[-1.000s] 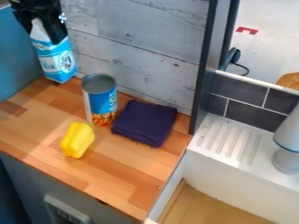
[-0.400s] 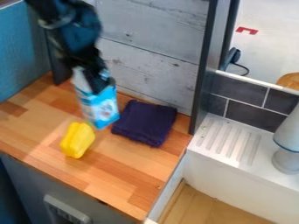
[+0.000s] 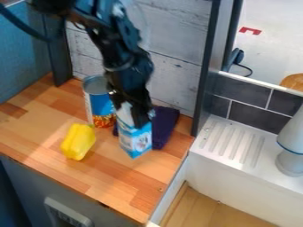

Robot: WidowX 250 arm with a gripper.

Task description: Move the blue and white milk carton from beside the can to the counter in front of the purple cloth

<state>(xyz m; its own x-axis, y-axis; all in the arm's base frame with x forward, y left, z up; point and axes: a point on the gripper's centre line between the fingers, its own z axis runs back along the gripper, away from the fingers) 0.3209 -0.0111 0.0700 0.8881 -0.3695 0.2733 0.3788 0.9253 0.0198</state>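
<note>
Carton (image 3: 135, 140), blue and white, is right below your gripper (image 3: 129, 111), long side up and down, leaning a bit. Your fingers pinch its top, with the purple cloth (image 3: 165, 125) partly behind.

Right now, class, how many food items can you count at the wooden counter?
3: a yellow pepper at the left, a blue can behind it, and a carton held by the end effector, in front of the dark cloth. The arm may hide others.
</note>
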